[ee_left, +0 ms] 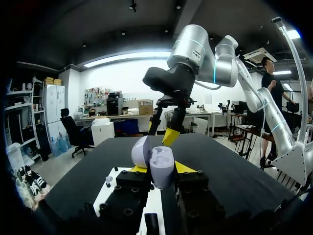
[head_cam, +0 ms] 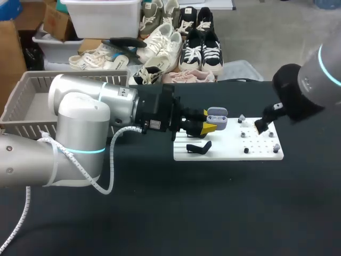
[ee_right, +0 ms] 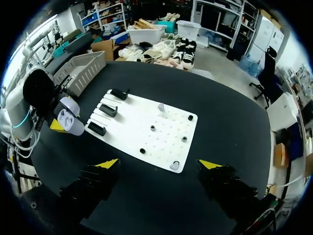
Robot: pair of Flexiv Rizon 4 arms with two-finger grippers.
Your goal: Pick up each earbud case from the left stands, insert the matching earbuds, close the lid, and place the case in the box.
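The left claw (head_cam: pixel 209 127) is gripping a pale purple earbud case (head_cam: pixel 217 118) between its two yellow tips, one on each side, and is holding it near the middle of the frame, above the left part of a white board (head_cam: pixel 229 153). The case's lid is standing open. Just below it in the frame, black stands (head_cam: pixel 198 147) are sitting on the board's left part, and small grey earbuds (head_cam: pixel 241 118) and dark pegs are dotting its right part. The right claw (ee_right: pixel 159 163) is hanging over the board's right end with its fingers spread wide, holding nothing. A grey box (head_cam: pixel 32 101) is sitting at the upper left of the frame, on the black table (head_cam: pixel 213 213).
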